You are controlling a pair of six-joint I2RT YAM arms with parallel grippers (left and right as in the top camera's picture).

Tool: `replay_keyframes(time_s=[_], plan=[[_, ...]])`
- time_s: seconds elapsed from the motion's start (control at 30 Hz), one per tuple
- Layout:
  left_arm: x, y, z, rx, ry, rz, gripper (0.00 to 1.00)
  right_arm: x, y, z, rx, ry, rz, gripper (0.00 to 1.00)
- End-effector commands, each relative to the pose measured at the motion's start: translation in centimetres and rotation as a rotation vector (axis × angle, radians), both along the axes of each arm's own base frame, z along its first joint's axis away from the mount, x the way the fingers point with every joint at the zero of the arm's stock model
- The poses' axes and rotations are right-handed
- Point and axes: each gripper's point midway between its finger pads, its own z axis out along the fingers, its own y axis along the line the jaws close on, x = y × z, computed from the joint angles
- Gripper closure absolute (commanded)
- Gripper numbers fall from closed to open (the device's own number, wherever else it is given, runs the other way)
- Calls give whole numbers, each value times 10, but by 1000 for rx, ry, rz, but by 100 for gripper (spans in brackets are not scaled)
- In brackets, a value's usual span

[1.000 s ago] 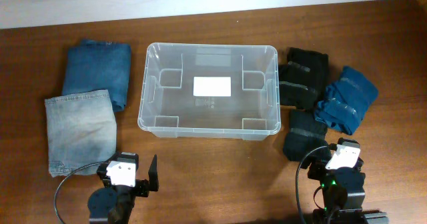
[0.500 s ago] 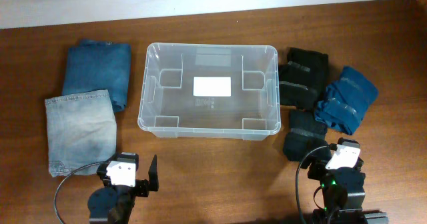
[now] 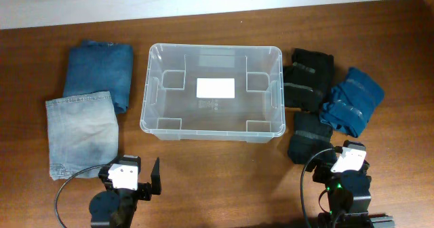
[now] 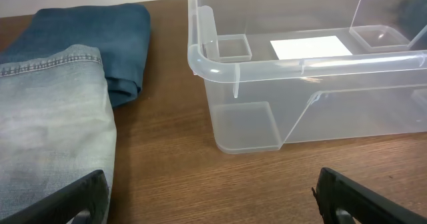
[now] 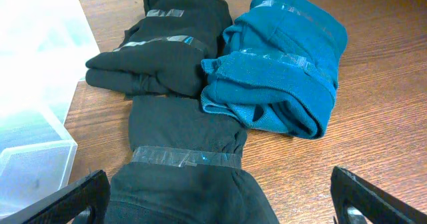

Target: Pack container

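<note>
The clear plastic container (image 3: 211, 90) stands empty mid-table, a white label on its bottom; it shows in the left wrist view (image 4: 300, 64) too. Left of it lie dark blue jeans (image 3: 99, 70) and light blue jeans (image 3: 80, 131). Right of it lie a black taped bundle (image 3: 309, 79), a teal bundle (image 3: 352, 100) and a nearer black bundle (image 3: 306, 138). My left gripper (image 4: 213, 201) is open and empty over bare wood near the front edge. My right gripper (image 5: 220, 197) is open, its fingers on either side of the near black bundle (image 5: 183, 177).
The container's front left corner (image 4: 203, 61) is just ahead of the left gripper, the light jeans (image 4: 50, 137) to its left. In the right wrist view the container's corner (image 5: 33, 164) is at the left and the teal bundle (image 5: 280, 84) ahead right.
</note>
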Motion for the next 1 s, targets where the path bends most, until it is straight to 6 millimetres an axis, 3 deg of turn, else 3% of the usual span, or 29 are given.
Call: replay_keyframes(time_s=[0.0,0.17,0.23,0.6,0.83,0.97], plan=[[0,-1,-3,12,-3,-12,1,0,-2,-2,-7,2,-6,2],[0,-1,-3,12,-3,-12,1,0,-2,-2,-7,2,-6,2],[4,4,5,35,-44,13,0,0,-2,-2,-7,2,-6,2],[-1,-30,16,-38,-81,-180,1,0,-2,-2,-7,2,-6,2],[3,-37,44,-47,-200,-218,1,0,-2,-2,-7,2,-6,2],[3,-38,46,-103,-192,-209,1,0,-2,-2,-7,2,-6,2]])
